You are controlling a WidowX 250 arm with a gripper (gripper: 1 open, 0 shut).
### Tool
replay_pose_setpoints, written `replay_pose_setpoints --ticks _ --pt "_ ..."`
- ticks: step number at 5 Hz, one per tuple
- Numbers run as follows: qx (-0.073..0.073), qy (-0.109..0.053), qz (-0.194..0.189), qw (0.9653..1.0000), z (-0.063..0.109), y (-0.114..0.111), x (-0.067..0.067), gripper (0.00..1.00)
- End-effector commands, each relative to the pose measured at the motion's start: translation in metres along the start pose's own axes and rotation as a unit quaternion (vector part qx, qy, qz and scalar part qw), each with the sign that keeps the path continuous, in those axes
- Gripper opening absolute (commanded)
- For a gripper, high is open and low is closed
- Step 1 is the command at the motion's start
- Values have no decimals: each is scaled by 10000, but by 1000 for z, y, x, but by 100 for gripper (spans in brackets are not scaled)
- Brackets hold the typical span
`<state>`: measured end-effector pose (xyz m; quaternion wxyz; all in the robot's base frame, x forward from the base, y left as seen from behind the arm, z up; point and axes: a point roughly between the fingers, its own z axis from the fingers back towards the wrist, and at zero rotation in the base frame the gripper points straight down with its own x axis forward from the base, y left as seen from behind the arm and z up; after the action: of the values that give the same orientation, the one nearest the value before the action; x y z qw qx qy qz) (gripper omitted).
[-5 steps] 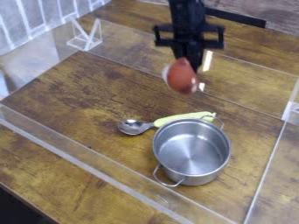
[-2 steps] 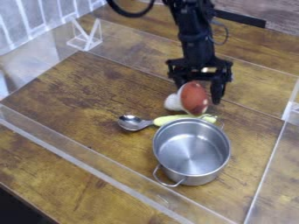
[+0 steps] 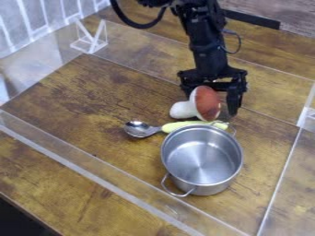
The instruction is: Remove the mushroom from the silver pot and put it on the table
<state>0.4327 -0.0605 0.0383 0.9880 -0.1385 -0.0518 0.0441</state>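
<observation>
The silver pot (image 3: 201,159) stands empty at the front of the table (image 3: 87,92). Just behind it the mushroom (image 3: 207,102) lies on its side on the wood, its reddish-brown cap to the right and its cream stem pointing left. My gripper (image 3: 212,96) points down over the cap. Its fingers (image 3: 231,93) stand apart on either side of the cap, so it is open and no longer squeezes the mushroom.
A metal spoon (image 3: 143,132) with a yellow-green handle lies left of the pot, its handle running just in front of the mushroom. Clear acrylic walls (image 3: 74,157) edge the tabletop. A clear stand (image 3: 87,39) sits at the back left.
The gripper came down with the mushroom from mid-air to the tabletop behind the pot, and its fingers spread apart, leaving the mushroom resting on the wood.
</observation>
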Motion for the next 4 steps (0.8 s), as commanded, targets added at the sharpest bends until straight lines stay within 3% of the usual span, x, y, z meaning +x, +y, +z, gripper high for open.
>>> replay_pose_setpoints --ticks 1,4 --pt "-87 -365 131 9992 23 6 15 100" --pt "-225 -335 378 9985 22 16 24 100"
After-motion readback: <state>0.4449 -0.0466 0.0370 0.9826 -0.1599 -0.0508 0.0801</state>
